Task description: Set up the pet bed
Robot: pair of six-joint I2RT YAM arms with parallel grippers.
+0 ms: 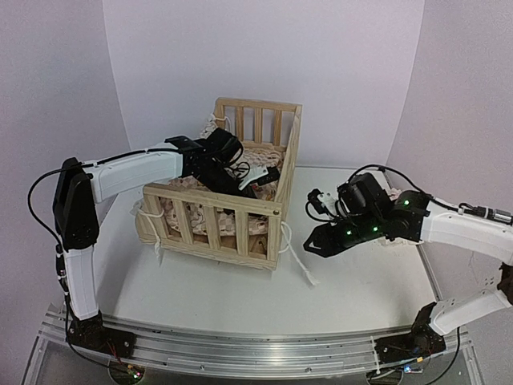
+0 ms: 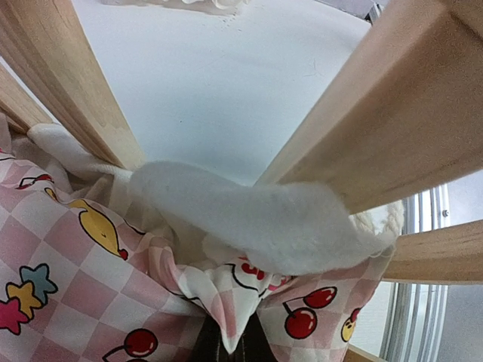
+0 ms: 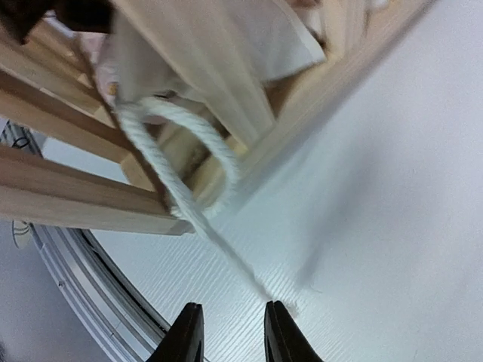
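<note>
Mounting rail (image 1: 256, 353): an aluminium rail runs along the near edge and carries both arm bases, the left base at its left end and the right base at its right end.
Pet bed (image 1: 220, 216): a light-wood frame with slatted railings stands upright on the tabletop, left of centre and towards the back. It is turned at an angle, so one low corner faces the right arm. The back railing stands taller than the front one.
Cushion (image 2: 75, 279): pink-checked fabric printed with cherries, stars and yellow ducks lies inside the bed. It is rumpled and bunched up against the slats, and its white fleecy underside is folded over at the railing.
Left end effector (image 1: 260, 180): it reaches over the front railing into the bed. In the left wrist view a fold of the cushion comes to a point between its dark fingers (image 2: 204, 348), so it appears clamped on that fabric.
Rope (image 3: 181, 151): a white twisted cord loops around the bed's lower corner post. Its loose tail trails across the tabletop towards the right arm.
Right end effector (image 3: 232, 335): it is moving well above the tabletop just beside the bed's near corner. Its fingers are parted with nothing between them, and the rope's end appears close to one fingertip in the right wrist view.
Tabletop (image 1: 200, 281): a white surface under the bed.
</note>
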